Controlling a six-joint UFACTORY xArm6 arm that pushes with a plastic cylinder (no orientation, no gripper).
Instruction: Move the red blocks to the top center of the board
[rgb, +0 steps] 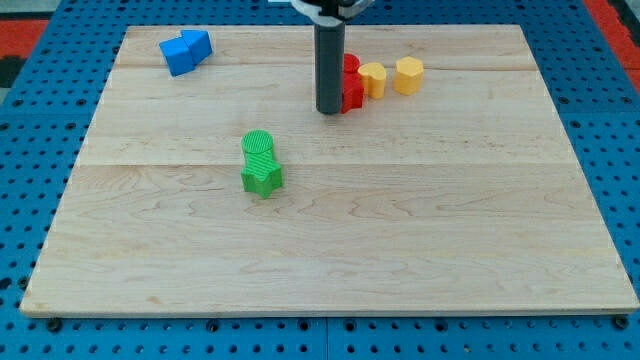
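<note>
Rod tip against the red blocks near the top centre of the wooden board.

My tip (329, 111), the lower end of a straight dark rod with no jaws to open or close, rests on the pale wooden board (400, 250) and touches the left side of the red blocks (351, 85); their shapes are partly hidden behind the rod, so I cannot tell them. Just to their right sits a yellow rounded block (372, 79), and beside that a yellow hexagonal block (408, 75). Two blue blocks (184, 50) huddle together at the view's top left. Two green blocks (261, 163), one rounded and one star-like, touch each other left of centre, well apart from my tip.
</note>
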